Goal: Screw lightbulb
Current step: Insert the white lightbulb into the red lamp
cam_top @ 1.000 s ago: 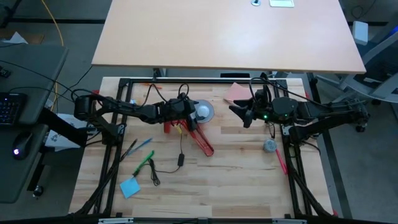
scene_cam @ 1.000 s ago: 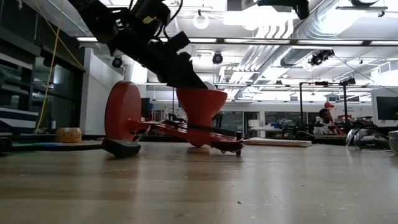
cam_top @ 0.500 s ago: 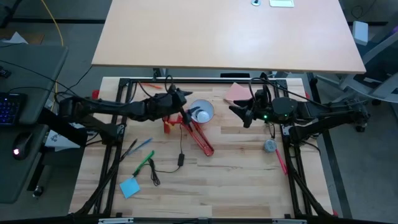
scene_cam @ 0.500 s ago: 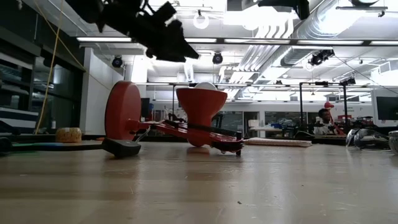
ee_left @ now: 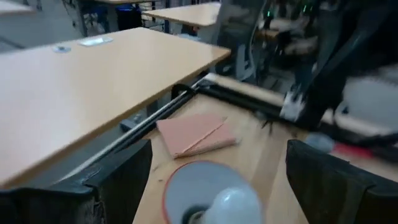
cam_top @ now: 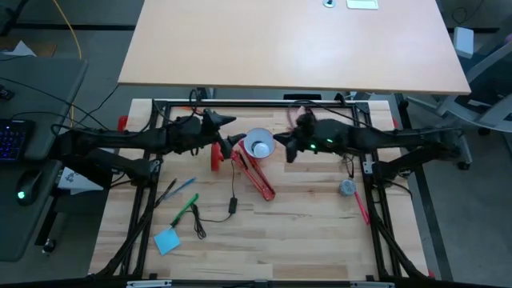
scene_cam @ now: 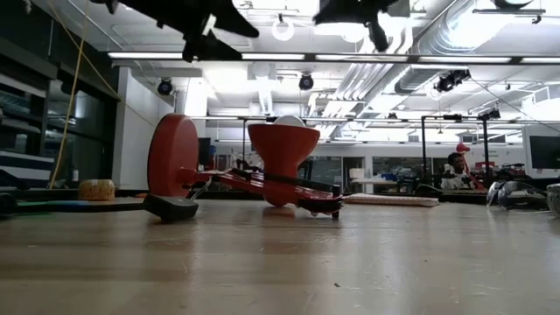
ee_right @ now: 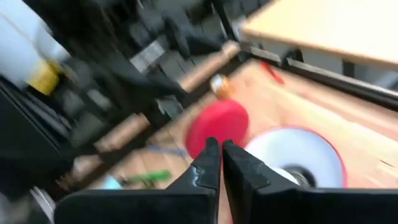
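A red lamp [cam_top: 254,172] lies on the table on the edge of its round base [scene_cam: 172,157] and the back of its shade [scene_cam: 283,149], the shade's white inside facing up. The white lightbulb [ee_left: 237,205] sits in the shade, and its top shows above the rim [scene_cam: 289,120]. My left gripper [cam_top: 230,134] hangs open above and just left of the shade, which shows between its fingers in the left wrist view. My right gripper [ee_right: 221,157] is shut and hovers just right of the shade [cam_top: 282,148], well above it [scene_cam: 374,22].
A pink pad [ee_left: 196,134] lies behind the lamp. A small grey round object [cam_top: 346,187] and a red pen [cam_top: 362,210] are at the right. The lamp's black cable [cam_top: 232,206], pens [cam_top: 186,210] and a blue note [cam_top: 166,240] lie near left.
My left gripper has risen from the lamp's shade and drawn back toward the table's left edge, staying open. My right gripper has swung from the right toward the shade and its fingers have shut. The lamp has stayed where it was.
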